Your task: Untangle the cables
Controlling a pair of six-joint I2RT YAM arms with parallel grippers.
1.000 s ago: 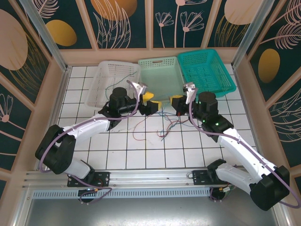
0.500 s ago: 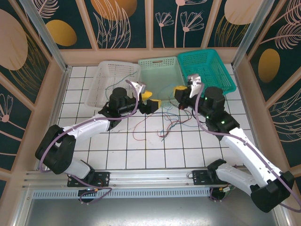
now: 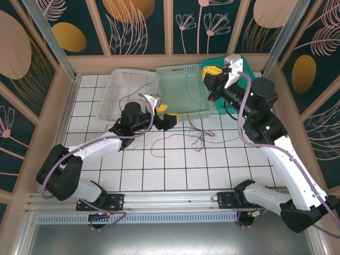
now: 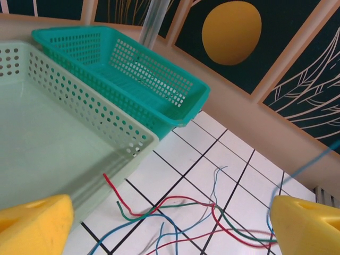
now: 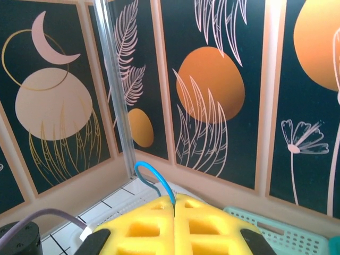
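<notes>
Worktop tiles open along near edge; cables bunched beside pale-green basket. Left end effector released, spread wider. Right end effector, clenching blue cable, now risen above basket.

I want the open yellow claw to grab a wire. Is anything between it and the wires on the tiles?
Nothing visible. The open left gripper faces the cables lying on bare tiles just ahead; the pale green basket stands to one side, not between.
</notes>
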